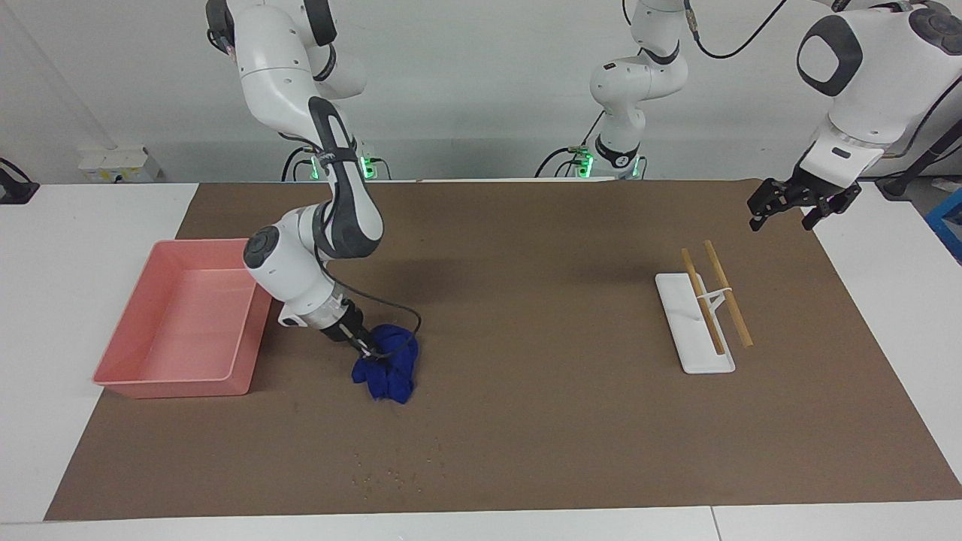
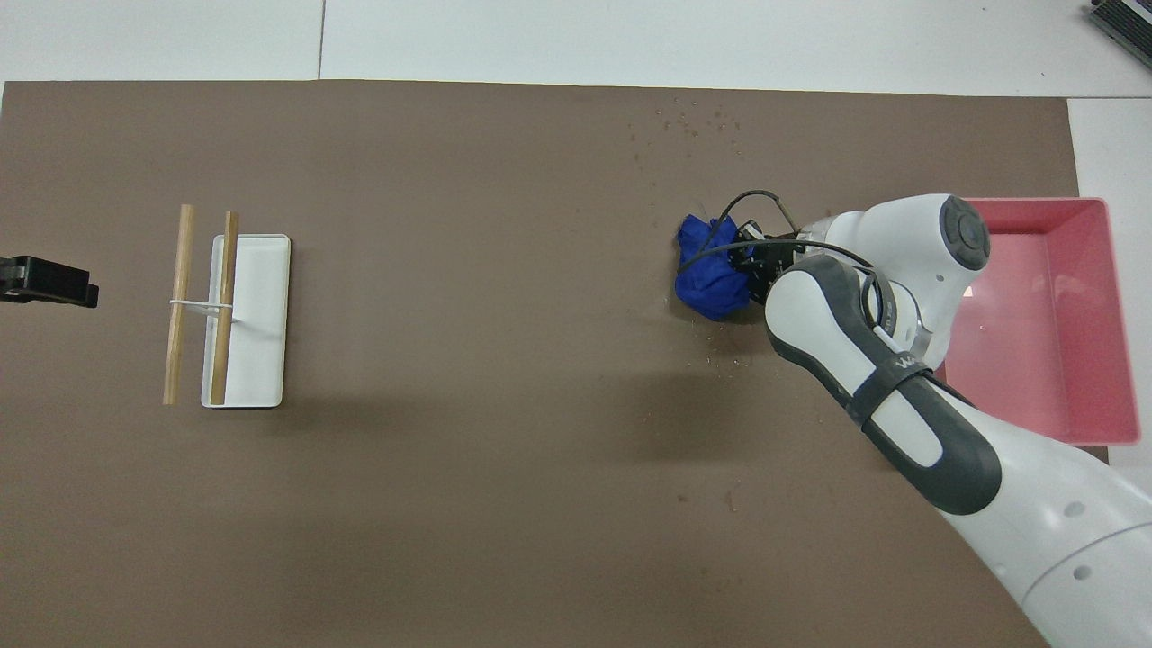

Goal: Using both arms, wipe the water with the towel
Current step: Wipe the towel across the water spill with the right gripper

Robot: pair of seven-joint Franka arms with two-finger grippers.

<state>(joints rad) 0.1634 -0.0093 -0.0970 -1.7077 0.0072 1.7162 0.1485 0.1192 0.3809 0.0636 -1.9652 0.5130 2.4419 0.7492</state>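
The towel point(image 1: 387, 370) is a bunched royal-blue cloth lying on the brown mat beside the pink tray. My right gripper point(image 1: 366, 348) is shut on the towel's top and presses it to the mat; it also shows in the overhead view point(image 2: 754, 268) with the towel point(image 2: 709, 277). The water point(image 1: 398, 469) is a scatter of tiny specks farther from the robots than the towel, near the mat's edge point(image 2: 693, 121). A few more specks point(image 2: 727, 357) lie just nearer to the robots than the towel. My left gripper point(image 1: 795, 204) hangs open over the mat's corner at the left arm's end point(image 2: 45, 281).
A pink tray point(image 1: 173, 383) stands at the right arm's end of the table point(image 2: 1116, 315). A white tray point(image 1: 680, 304) with two wooden sticks point(image 1: 727, 293) across it lies toward the left arm's end point(image 2: 261, 315).
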